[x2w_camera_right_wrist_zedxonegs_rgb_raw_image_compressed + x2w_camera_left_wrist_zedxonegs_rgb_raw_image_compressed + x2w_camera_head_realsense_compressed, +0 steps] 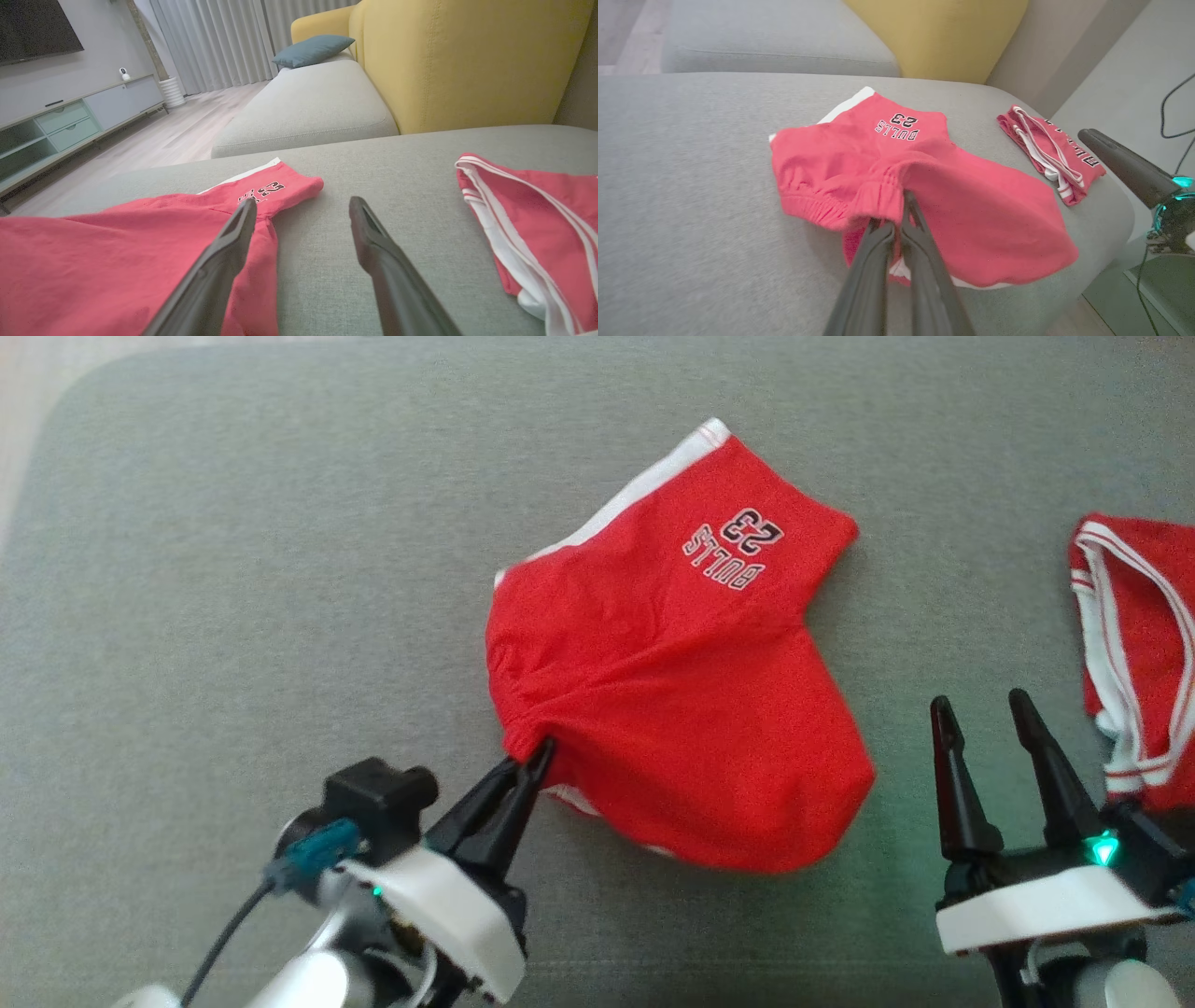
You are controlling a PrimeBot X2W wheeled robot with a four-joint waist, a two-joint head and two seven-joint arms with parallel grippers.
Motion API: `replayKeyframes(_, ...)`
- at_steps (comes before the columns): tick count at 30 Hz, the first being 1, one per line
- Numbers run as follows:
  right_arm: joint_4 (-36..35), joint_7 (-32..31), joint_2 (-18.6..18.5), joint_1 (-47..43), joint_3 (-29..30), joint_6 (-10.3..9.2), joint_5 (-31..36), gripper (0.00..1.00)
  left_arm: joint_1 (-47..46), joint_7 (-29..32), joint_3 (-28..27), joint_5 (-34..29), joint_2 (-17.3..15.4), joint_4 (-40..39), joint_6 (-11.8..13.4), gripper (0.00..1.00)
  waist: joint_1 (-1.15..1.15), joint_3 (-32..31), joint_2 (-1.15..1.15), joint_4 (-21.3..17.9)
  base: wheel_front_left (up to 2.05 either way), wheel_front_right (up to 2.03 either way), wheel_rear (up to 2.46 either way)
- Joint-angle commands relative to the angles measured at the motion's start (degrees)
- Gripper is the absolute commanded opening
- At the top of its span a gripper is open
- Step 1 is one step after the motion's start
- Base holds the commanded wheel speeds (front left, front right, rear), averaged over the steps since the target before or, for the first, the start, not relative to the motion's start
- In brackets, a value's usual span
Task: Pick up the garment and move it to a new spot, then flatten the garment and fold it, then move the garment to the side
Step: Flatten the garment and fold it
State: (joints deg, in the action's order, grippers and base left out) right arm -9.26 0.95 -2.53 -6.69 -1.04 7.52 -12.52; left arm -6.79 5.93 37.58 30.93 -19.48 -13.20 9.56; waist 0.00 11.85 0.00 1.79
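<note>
Red shorts (672,691) are laid midway on the grey seat cushion (233,616), waistband pinched by the left hand (540,756) toward the near edge. The right hand (980,700) is spread beside them. Garments counted: two; second garment (1144,644) at the right edge.

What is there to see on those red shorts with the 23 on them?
The shorts look like soft red knit with white side stripes and a black-and-white BULLS 23 print. They lie rumpled on the grey cushion. The left gripper is shut on their gathered elastic waistband, at the edge nearest the robot.
</note>
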Motion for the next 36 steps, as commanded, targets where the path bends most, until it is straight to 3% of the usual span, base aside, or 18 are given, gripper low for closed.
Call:
replayKeyframes(1,-2.2,-0.1,-0.3,0.2,-1.1,-0.03,0.0,1.0,-1.1,0.4,-2.7,0.2,-1.3,-3.3,0.6,0.0,0.0,-0.5,0.0,1.5,0.0,0.0,0.0)
replayKeyframes(6,-2.4,-0.5,-0.3,0.5,-1.2,-0.03,-0.1,1.0,1.7,2.7,-5.1,0.5,-4.1,-8.8,3.8,0.0,0.0,-0.4,0.0,2.8,0.0,0.0,0.0)
replayKeyframes(11,-2.5,-1.0,-0.3,1.2,-1.8,-0.03,-0.1,1.0,0.3,2.2,-7.3,1.6,-3.8,-6.7,4.4,0.0,0.0,-0.1,0.0,1.8,0.0,0.0,0.0)
replayKeyframes(18,-2.9,-1.4,-0.3,1.8,-2.1,-0.03,-0.4,1.0,-5.6,0.6,-9.7,4.2,-1.3,2.7,2.8,0.0,0.0,1.7,0.0,-1.5,0.0,0.0,0.0)
replayKeyframes(29,-2.0,-0.9,-0.3,2.8,-1.9,-0.03,-1.1,1.0,-15.9,-0.9,-11.7,6.8,1.1,24.2,-1.2,0.0,0.0,4.0,0.0,-5.8,0.0,0.0,0.0)
replayKeyframes(30,-1.9,-0.8,-0.3,2.7,-1.8,-0.03,-1.1,1.0,-16.1,-1.3,-11.6,6.9,1.3,25.4,-1.5,0.26,0.0,4.0,0.0,-5.8,0.0,0.0,0.0)
replayKeyframes(31,-1.8,-0.7,-0.3,2.7,-1.7,-0.03,-1.1,1.0,-16.3,-1.7,-11.5,6.9,1.4,26.2,-1.8,0.69,0.0,4.0,0.0,-5.9,0.0,0.0,0.0)
replayKeyframes(32,-1.7,-0.7,-0.3,2.7,-1.6,-0.03,-1.1,1.0,-16.3,-2.2,-11.4,6.7,1.5,27.0,-1.9,1.0,0.0,3.9,0.0,-5.9,0.0,0.0,0.0)
replayKeyframes(36,-1.7,-0.9,-0.3,3.0,-1.1,-0.03,-0.3,1.0,-14.7,-5.2,-11.2,5.5,1.6,27.9,-1.1,1.0,0.0,2.9,0.0,-5.2,0.0,0.0,0.0)
